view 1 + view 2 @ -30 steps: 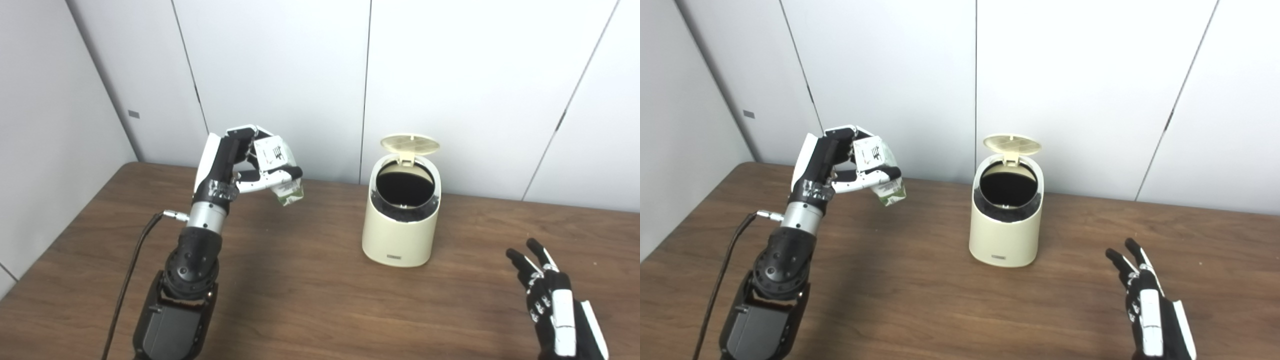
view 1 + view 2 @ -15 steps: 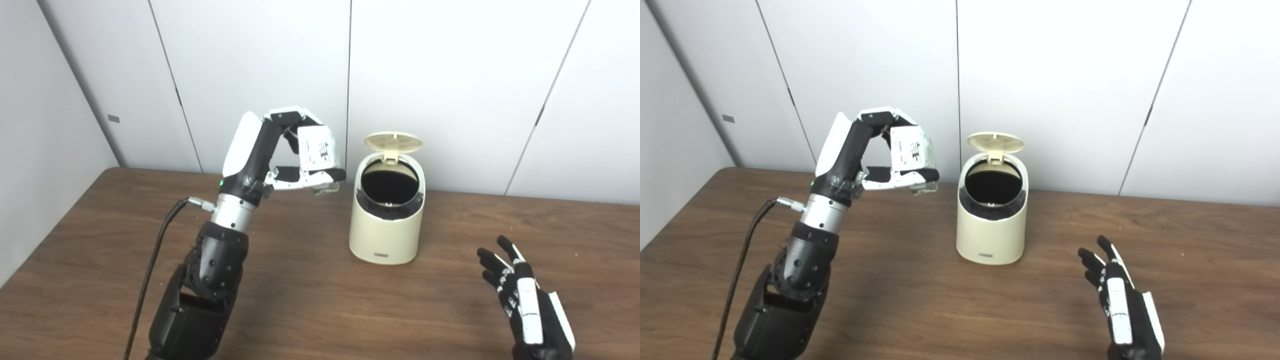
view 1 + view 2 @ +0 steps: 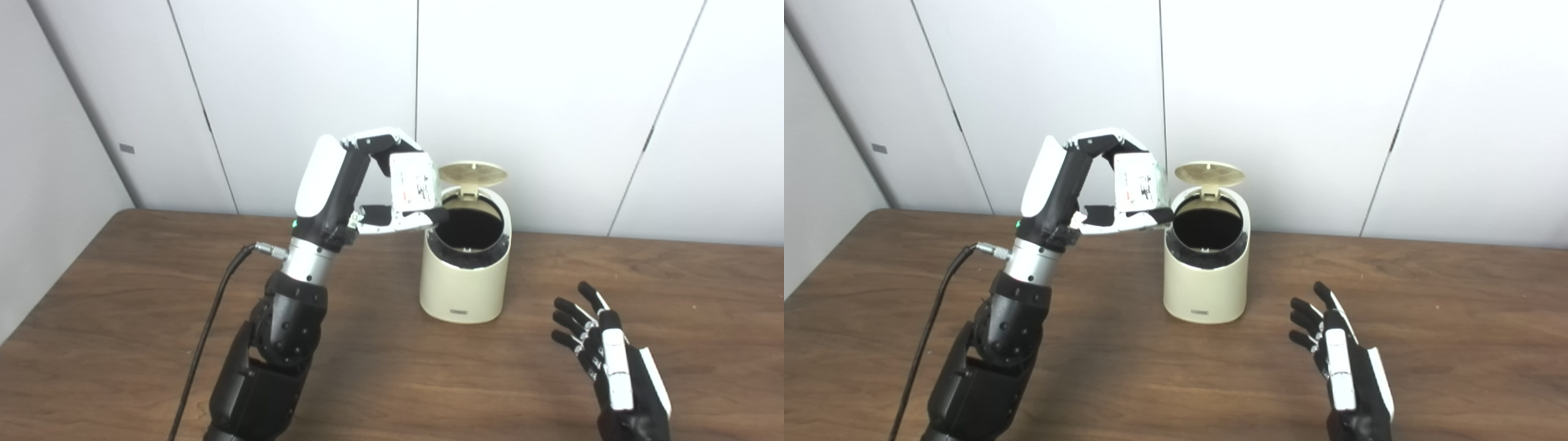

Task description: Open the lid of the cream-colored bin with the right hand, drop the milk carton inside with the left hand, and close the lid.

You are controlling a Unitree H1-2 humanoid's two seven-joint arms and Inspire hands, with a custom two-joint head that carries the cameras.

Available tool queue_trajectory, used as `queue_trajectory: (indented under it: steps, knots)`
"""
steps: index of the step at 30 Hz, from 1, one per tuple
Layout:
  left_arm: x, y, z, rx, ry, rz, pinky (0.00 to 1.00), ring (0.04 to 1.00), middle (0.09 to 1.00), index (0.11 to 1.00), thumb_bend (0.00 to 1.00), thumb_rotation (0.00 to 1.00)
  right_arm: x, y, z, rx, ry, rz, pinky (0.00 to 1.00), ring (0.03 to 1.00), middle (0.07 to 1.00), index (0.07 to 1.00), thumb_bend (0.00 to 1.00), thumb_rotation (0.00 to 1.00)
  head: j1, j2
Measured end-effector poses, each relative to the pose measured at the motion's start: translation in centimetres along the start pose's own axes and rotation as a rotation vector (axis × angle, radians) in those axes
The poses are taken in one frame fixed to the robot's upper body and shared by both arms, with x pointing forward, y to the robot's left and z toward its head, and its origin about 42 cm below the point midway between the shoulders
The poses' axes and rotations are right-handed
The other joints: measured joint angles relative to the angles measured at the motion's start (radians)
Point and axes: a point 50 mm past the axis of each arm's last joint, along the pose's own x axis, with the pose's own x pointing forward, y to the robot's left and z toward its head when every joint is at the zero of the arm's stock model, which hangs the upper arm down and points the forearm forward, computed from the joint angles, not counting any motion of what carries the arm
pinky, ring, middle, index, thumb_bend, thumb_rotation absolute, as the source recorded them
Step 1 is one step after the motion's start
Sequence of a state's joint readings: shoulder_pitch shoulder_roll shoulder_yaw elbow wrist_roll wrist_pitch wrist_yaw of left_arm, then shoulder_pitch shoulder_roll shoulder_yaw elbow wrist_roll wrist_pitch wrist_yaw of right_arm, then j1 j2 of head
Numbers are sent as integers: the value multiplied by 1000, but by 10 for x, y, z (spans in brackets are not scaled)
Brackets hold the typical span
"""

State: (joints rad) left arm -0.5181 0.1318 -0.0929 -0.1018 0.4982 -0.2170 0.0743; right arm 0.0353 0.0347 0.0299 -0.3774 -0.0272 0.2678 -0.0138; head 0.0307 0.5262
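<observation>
Showing, by count: one cream-colored bin with one lid, one milk carton, two robot hands, namely one left hand and one right hand, and one wooden table underlying them.

We saw a matt wood-grain table, a smooth cream plastic bin, a printed paper milk carton, and glossy black-and-white plastic hands with a bare metal wrist.
</observation>
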Motion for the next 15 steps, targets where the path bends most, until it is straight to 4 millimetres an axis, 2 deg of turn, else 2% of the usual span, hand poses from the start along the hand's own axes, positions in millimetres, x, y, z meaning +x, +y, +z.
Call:
queue_trajectory:
  steps: [6,11,15]
  knots:
    - [7,-15,-4,-27,-5,0,433,451,495,477,481,0,1,0,1,1,-2,0,791,873,840,931,523,999,-9,0]
    - [6,-25,-7,-3,-30,-20,441,448,499,476,481,0,1,1,1,0,-3,-3,807,880,846,936,536,1000,-14,2]
    - [5,-32,-7,9,-69,-32,396,440,495,475,480,0,1,2,1,7,-3,0,808,883,853,944,520,1000,-20,5]
